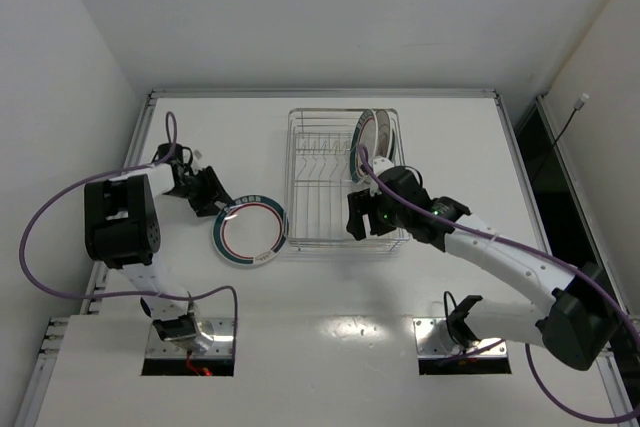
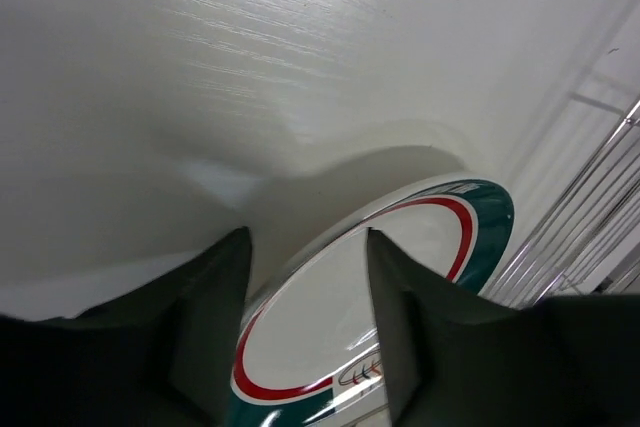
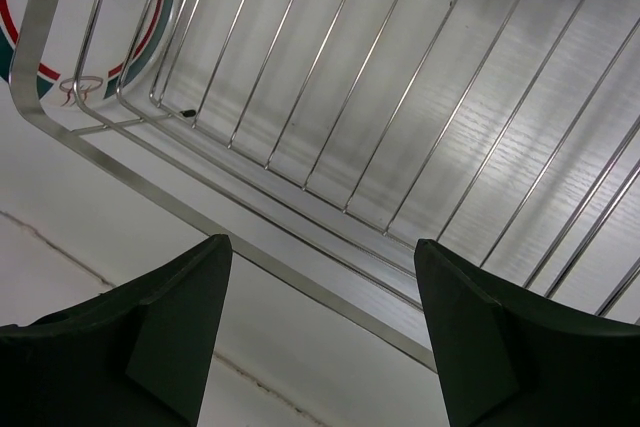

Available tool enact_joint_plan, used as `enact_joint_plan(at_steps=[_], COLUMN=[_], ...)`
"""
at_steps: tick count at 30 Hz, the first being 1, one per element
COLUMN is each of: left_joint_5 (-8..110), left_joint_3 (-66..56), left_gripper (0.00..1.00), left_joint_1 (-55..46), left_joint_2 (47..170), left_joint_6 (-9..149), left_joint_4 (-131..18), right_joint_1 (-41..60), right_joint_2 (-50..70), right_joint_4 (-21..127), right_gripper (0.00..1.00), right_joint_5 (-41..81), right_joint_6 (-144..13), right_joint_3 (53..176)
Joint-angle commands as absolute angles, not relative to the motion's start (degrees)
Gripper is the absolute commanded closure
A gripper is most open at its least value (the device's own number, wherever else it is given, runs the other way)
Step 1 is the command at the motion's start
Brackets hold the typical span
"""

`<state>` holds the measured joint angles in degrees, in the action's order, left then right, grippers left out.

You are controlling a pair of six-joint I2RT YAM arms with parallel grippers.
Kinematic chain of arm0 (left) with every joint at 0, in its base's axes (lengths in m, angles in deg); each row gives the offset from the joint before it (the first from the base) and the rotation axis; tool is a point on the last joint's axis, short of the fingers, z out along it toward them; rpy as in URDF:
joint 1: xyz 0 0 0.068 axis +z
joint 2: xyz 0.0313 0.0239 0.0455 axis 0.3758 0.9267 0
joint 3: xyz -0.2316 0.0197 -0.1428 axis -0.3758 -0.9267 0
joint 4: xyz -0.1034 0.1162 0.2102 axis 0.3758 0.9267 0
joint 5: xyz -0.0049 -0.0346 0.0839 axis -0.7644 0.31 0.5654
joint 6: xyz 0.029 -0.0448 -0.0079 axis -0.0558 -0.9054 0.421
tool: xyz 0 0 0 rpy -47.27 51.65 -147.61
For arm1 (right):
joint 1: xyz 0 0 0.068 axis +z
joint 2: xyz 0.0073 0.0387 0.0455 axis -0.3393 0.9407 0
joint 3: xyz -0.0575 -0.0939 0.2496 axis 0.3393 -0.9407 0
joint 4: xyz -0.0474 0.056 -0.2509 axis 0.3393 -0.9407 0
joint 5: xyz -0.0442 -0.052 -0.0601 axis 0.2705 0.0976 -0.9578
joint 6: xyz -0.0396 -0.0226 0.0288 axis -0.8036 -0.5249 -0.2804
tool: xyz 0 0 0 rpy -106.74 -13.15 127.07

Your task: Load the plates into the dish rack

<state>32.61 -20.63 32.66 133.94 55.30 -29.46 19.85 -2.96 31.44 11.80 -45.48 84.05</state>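
A white plate with a dark green rim and red ring (image 1: pixel 250 230) sits just left of the silver wire dish rack (image 1: pixel 305 237). My left gripper (image 1: pixel 213 201) is closing on its upper-left rim. In the left wrist view the rim (image 2: pixel 300 267) passes between the fingers (image 2: pixel 215 297), and a broad shadow lies on the table beyond it. Other plates (image 1: pixel 372 135) stand upright at the rack's far right end. My right gripper (image 1: pixel 357 217) is open and empty over the rack's near edge (image 3: pixel 250 247). The green-rimmed plate also shows through the wires (image 3: pixel 150 37).
The rack's row of upright tines (image 1: pixel 325 152) stands left of the loaded plates. The table's raised back edge (image 1: pixel 320 93) and side walls bound the space. Purple cables (image 1: pixel 60 207) loop off both arms. The arm bases (image 1: pixel 185 332) sit at the near edge.
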Motion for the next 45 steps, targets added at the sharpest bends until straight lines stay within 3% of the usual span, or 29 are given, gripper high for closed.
enact_joint_plan(at_steps=[1,5,6,7,19,26,36,45], left_joint_5=[30.84,30.84,31.36,32.06,51.12,53.42,40.07,29.70], left_joint_3=[-20.39,-19.86,-19.86,-19.34,-18.80,-19.42,-23.46,-25.22], left_gripper=[0.59,0.85,0.99,1.00,1.00,1.00,1.00,1.00], left_joint_1=[32.62,32.62,32.62,32.62,32.62,32.62,32.62,32.62], left_joint_2=[135.30,135.92,135.92,135.92,126.00,117.22,107.63,104.55], left_joint_6=[56.82,56.82,56.82,56.82,54.18,52.43,52.43,51.90], left_joint_4=[-28.49,-28.49,-28.49,-28.49,-26.82,-29.00,-38.07,-44.57], right_joint_1=[19.45,19.45,19.45,19.45,19.45,19.45,18.84,16.99], right_joint_2=[-2.96,-2.96,-2.96,-2.96,-1.39,-1.38,-6.30,-1.30], right_joint_4=[34.27,34.27,34.27,34.27,34.27,34.27,42.09,44.64], right_gripper=[0.29,0.29,0.29,0.29,0.29,0.29,0.21,0.20], right_joint_5=[12.60,12.60,12.60,12.60,13.12,13.12,20.32,28.21], right_joint_6=[-45.07,-45.07,-45.07,-45.07,-45.07,-45.07,-41.46,-40.23], right_joint_3=[85.27,85.27,85.27,85.27,85.27,85.27,85.88,92.03])
